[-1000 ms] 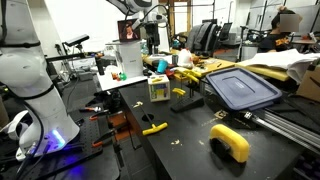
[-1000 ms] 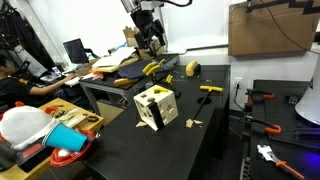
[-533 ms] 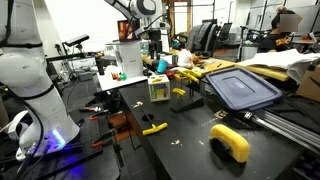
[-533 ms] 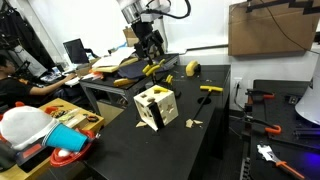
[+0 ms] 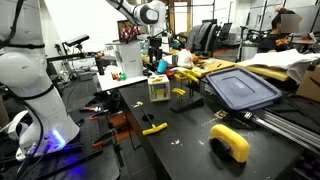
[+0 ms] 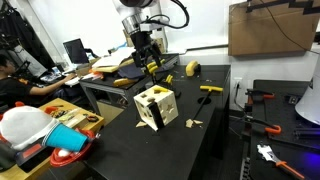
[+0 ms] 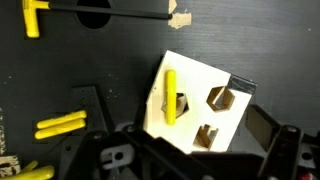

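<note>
On the black table (image 6: 205, 145), the cream box (image 6: 156, 106) sits below the jaws — spread, empty.

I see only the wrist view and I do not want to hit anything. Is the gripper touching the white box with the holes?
Observer: No. In both exterior views the gripper hangs open above the white box, with a clear gap between them.
Operator: Does something large lie near the box?
Observer: Yes. In an exterior view a dark blue lid lies on a table beside the black one, apart from the box.
Operator: Is any person close?
Observer: One person sits at a desk, away from the black table.
</note>
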Motion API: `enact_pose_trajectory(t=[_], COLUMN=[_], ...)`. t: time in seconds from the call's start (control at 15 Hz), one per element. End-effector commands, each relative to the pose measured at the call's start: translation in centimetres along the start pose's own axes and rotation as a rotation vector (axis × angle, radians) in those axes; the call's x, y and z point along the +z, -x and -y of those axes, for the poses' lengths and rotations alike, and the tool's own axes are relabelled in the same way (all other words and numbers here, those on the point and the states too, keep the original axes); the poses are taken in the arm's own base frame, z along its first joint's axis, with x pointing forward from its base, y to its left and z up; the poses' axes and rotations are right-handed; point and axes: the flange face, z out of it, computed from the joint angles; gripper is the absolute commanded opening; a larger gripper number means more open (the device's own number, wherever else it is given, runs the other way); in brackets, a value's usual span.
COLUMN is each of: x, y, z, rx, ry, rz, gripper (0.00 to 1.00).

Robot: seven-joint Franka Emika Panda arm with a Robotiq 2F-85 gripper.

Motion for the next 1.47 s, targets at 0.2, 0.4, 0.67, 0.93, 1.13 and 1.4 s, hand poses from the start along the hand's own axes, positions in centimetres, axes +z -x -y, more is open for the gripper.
enact_pose_trajectory(t=[0.2, 0.4, 0.67, 0.93, 1.13, 1.4], x=[3.0, 4.6, 4.9, 5.2, 4.4, 4.4], y=[-2.0, -2.8, -3.2, -3.1, -3.1, -3.1], z=[-1.8, -2.7, -1.5, -0.4, 0.9, 0.8], rx=[-0.113, -0.139, -0.165, -0.166, -0.187, -0.185], ry=[-0.057, -0.027, 0.008, -0.007, -0.005, -0.005], rz=[0.024, 0.065, 0.081, 0.070, 0.072, 0.073], gripper=[1.00, 1.00, 1.00, 1.00, 1.00, 1.00])
